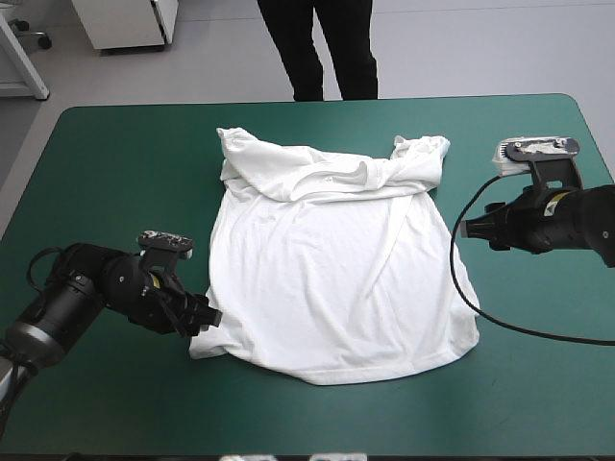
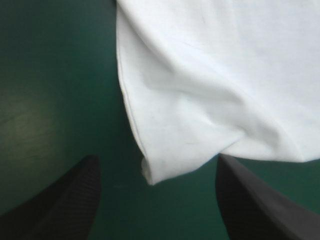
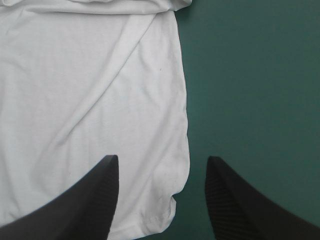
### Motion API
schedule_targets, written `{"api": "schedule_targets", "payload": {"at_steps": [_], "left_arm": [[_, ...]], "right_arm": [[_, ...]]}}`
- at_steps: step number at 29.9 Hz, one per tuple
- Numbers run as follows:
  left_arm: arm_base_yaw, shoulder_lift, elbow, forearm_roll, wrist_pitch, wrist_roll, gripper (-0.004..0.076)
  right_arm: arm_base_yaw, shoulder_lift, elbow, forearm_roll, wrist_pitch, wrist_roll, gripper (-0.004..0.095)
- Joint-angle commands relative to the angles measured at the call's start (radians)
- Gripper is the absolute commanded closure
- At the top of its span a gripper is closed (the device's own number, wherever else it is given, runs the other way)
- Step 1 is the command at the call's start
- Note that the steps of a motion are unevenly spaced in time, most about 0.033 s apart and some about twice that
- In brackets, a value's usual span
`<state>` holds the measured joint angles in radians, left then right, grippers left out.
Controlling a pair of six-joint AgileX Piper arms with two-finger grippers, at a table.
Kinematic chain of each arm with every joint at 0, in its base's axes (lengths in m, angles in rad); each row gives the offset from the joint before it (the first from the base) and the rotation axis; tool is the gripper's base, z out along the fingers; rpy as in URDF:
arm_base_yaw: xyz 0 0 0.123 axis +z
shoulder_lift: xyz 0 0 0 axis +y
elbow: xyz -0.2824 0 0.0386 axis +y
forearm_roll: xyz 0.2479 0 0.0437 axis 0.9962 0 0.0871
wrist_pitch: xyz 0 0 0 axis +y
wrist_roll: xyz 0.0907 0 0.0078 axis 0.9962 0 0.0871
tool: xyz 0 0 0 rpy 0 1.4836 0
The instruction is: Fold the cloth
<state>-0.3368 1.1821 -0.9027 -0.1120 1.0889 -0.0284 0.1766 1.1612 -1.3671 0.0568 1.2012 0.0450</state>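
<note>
The T-shirt (image 1: 332, 274) lies spread across the middle of the teal-green counter (image 1: 115, 163). Its hem is toward the near edge, and the collar end is bunched and turned over on itself toward the far edge. It looks to me like thin, light knit: soft and limp, so it will sag wherever it isn't held, and a single layer could slip out of a loose pinch. Nothing about it seems fragile. I'd say the sensible places to take it are corners and seams, where the fabric is doubled. One is the near left hem corner (image 2: 150, 175), and a matching spot on the right side edge (image 3: 182, 125) would let both sides rise together without twisting.

The left arm (image 1: 96, 293) is stretched low over the counter, reaching in from the near left. The left jaws are spread wide with that hem corner lying between them, not pinched. The right arm (image 1: 567, 216) comes in from the right about halfway up the shirt, pointing across at it. The right jaws are parted too and hold nothing; the side edge runs between them, one jaw over white fabric and the other over bare cover.
</note>
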Motion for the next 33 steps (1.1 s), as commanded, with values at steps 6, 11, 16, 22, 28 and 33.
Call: {"api": "schedule_targets", "payload": {"at_steps": [6,11,16,22,28,33], "left_arm": [[-0.005,0.066,0.099,-0.040,-0.158,-0.012,0.0252],[-0.005,0.145,0.150,-0.088,-0.205,0.022,0.0251],[-0.026,0.202,0.158,-0.068,-0.234,0.022,0.0283],[-0.093,0.231,0.158,-0.083,-0.231,0.018,0.0621],[-0.121,0.231,0.158,-0.090,-0.236,0.018,0.0733],[-0.121,0.231,0.158,-0.092,-0.232,0.018,0.0733]], "right_arm": [[-0.005,-0.004,-0.023,-0.006,-0.051,-0.005,0.0422],[-0.005,-0.004,-0.023,-0.006,-0.051,-0.005,0.0422],[-0.005,-0.002,-0.023,-0.006,-0.029,-0.005,0.0422],[-0.005,0.021,0.019,-0.016,0.042,-0.004,0.0420],[-0.005,0.035,0.190,0.007,-0.009,-0.004,0.0394],[-0.005,0.056,0.352,0.060,-0.116,0.000,0.0385]]}}
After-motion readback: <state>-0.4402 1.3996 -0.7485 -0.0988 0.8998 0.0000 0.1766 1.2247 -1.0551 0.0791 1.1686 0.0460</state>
